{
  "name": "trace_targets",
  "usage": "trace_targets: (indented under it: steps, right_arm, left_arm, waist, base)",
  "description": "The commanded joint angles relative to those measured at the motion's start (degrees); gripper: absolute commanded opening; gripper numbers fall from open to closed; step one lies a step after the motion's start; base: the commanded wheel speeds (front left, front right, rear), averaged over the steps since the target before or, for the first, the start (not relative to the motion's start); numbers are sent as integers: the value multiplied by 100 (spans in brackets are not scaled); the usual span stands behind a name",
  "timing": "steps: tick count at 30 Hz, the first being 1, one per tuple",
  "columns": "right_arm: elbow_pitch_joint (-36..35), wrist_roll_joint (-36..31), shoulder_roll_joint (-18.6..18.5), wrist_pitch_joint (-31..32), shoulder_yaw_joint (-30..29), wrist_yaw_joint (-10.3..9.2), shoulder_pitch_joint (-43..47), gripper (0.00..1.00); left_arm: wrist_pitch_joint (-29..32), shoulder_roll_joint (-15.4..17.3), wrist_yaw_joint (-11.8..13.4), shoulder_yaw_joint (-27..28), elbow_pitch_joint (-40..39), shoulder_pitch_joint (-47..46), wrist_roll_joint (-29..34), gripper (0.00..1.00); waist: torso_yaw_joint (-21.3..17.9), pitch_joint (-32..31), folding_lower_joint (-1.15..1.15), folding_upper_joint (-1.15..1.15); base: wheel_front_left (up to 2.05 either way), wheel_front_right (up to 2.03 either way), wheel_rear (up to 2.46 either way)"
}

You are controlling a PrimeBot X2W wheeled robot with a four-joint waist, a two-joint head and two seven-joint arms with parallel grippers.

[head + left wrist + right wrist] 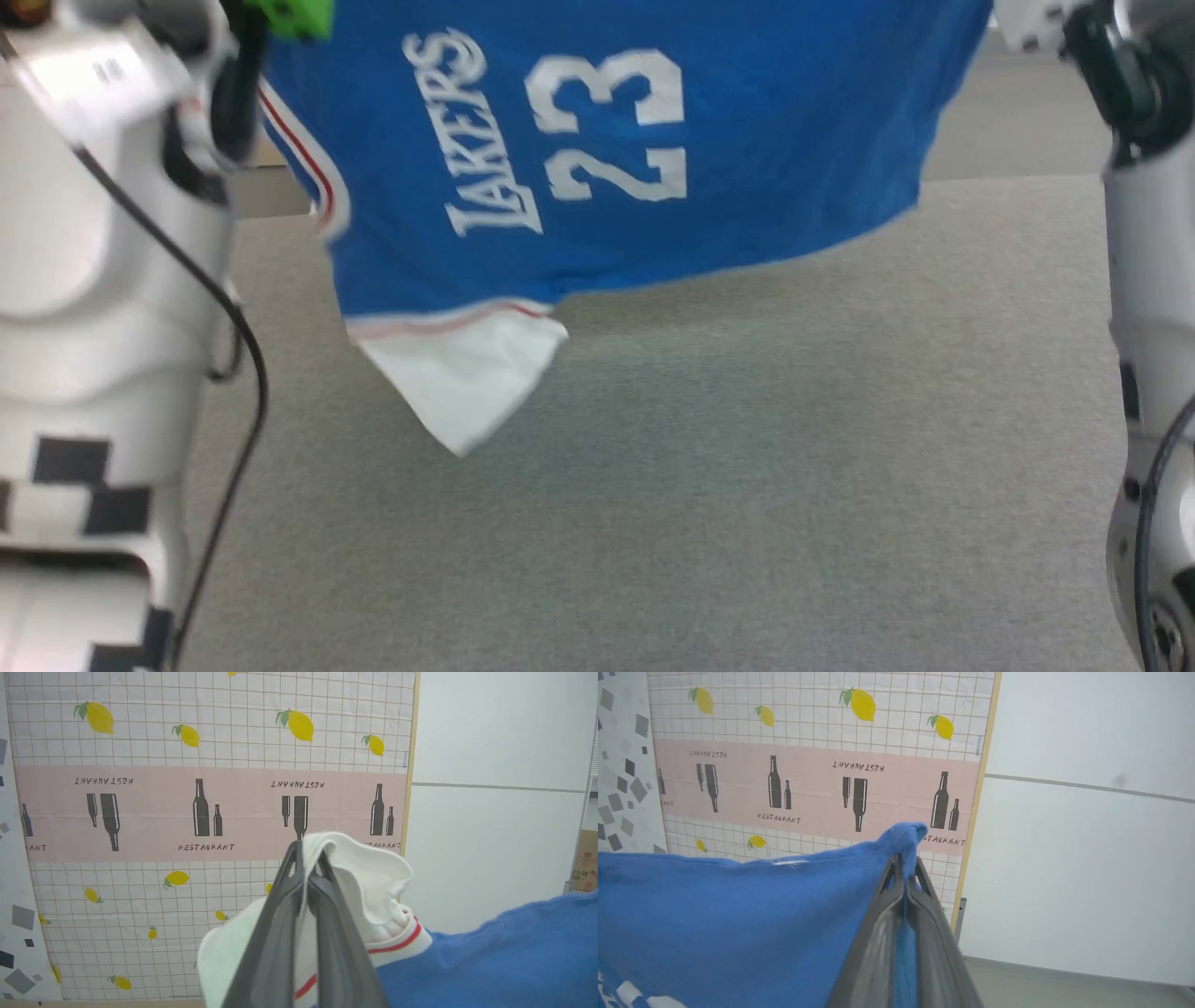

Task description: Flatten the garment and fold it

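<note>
Above the grey surface (747,467), the blue Lakers jersey (747,140) is hung between the left gripper (306,858), pinched on its white sleeve (364,877), and the right gripper (906,863), pinched on a blue corner, so level, even tension seems needed as it is lowered flat.

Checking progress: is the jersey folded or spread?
Spread, not folded: the garment hangs stretched between the left fingers and right fingers, each shut on an edge.
</note>
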Motion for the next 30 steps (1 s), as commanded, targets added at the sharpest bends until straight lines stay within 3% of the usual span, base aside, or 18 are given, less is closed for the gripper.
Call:
trace_targets:
  steps: [1, 7, 16, 24, 30]
  right_arm:
    - [151, -98, 45, -69, 36, -8, -219, 0]
    - [1045, -560, 139, -191, 56, -8, -1136, 0]
    - [1597, -945, 106, -510, -97, -8, -2042, 0]
    - [1850, -1343, -119, -1244, -329, -8, -2596, 0]
    - [1994, -1712, -298, -1711, -410, -8, -2666, 0]
  left_arm:
    - [34, 111, -34, -18, 122, -252, 92, 0]
    - [164, 114, 46, -43, 658, -1178, 216, 0]
    - [2, -173, 150, -214, 914, -2241, 425, 0]
    - [-614, -463, 129, -312, 1249, -3019, 553, 0]
    - [-1355, -620, -122, -476, 1546, -3163, 623, 0]
  waist:
    - [-128, 46, 0, 50]
    - [-310, 508, 0, 50]
    - [-418, 1600, 0, 50]
    - [-296, 2396, 0, 50]
    - [-67, 2778, 0, 50]
  base:
    - [0, 0, 0]
    - [0, 0, 0]
    - [0, 0, 0]
    - [0, 0, 0]
    - [0, 0, 0]
